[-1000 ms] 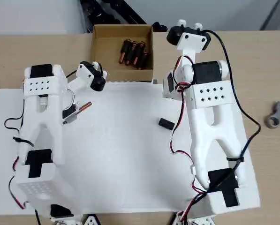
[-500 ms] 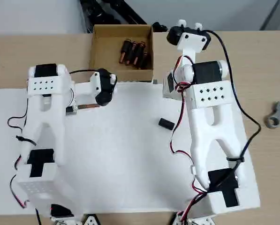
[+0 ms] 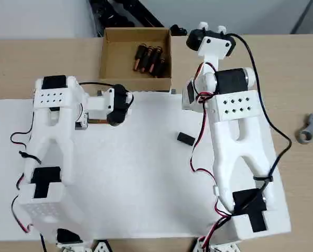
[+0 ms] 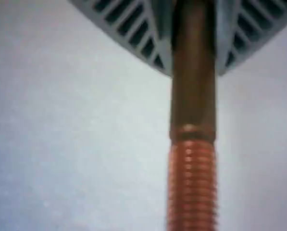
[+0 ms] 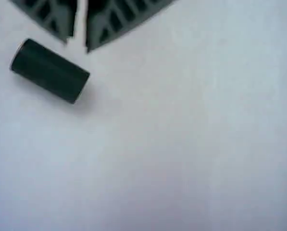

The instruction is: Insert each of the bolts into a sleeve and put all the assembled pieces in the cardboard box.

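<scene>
Left end effector (image 4: 193, 62) is clamping a copper threaded bolt (image 4: 192, 168) above the white-covered table (image 3: 146, 199), so I'm guessing the insert step is starting. Short black sleeve (image 3: 185, 138) is lying by the right end effector (image 5: 81, 29), which is closed up and empty. Next move needs lining the thread up with the bore.

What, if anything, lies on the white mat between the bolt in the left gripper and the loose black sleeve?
Nothing visible: only bare mat separates the bolt, held by the left gripper, from the sleeve.
</scene>
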